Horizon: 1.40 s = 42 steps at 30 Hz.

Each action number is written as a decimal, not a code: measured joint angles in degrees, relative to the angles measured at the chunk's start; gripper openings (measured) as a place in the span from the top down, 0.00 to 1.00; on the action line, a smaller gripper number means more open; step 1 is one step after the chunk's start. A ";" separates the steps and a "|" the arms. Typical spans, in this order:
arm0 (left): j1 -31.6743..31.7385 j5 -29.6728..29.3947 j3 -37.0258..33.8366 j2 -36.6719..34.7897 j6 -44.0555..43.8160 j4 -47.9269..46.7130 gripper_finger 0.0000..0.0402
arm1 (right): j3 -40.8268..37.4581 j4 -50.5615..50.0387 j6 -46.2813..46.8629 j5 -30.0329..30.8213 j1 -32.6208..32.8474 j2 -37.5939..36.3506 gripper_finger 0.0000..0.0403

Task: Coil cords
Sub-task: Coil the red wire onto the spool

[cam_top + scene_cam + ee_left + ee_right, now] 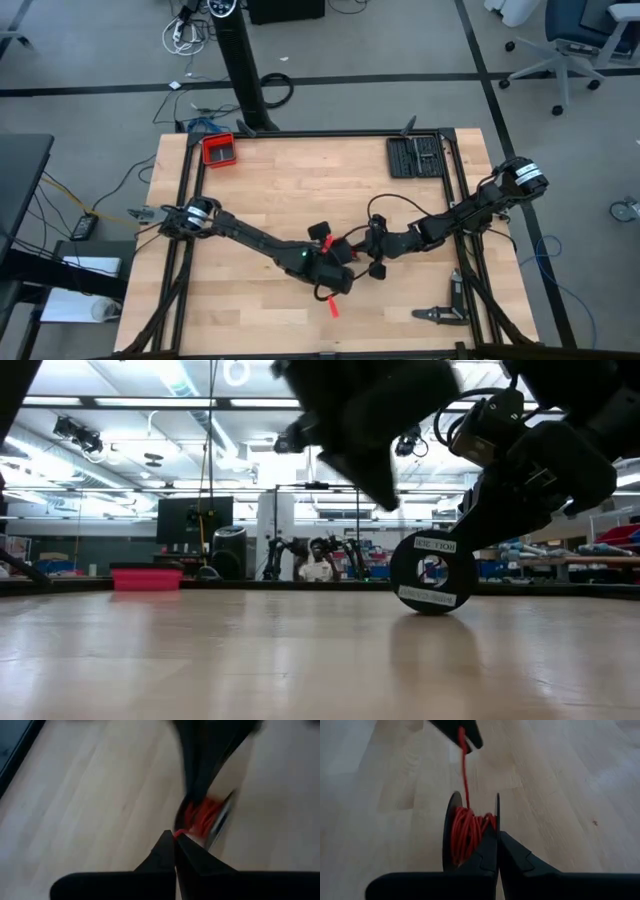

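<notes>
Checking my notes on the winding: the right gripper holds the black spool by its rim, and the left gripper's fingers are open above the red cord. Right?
Not quite: the left gripper has its fingers shut, pinching the red cord, as the left wrist view shows. The right gripper does hold the black spool by its rim.

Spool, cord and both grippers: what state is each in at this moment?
Spool: standing on edge on the table, red cord wound around its core.
Red cord: partly wound, one strand running taut from the spool to the left gripper.
Left gripper: shut on the cord's free end.
Right gripper: shut on the spool's flange.
</notes>
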 joint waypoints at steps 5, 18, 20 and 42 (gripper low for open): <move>0.82 1.15 0.21 0.04 3.64 7.47 1.00 | -0.11 -0.47 0.37 -0.19 -0.02 0.07 0.99; 1.52 6.22 0.26 3.82 4.57 14.18 1.00 | -0.20 -0.20 1.91 0.00 -0.04 0.20 0.99; 1.54 6.65 0.26 3.82 4.60 14.17 0.99 | -0.20 -0.15 1.91 0.12 -0.07 0.20 0.99; 1.63 8.02 0.26 3.82 4.65 12.45 0.93 | -0.02 -3.34 -0.25 -1.70 1.14 -2.17 0.85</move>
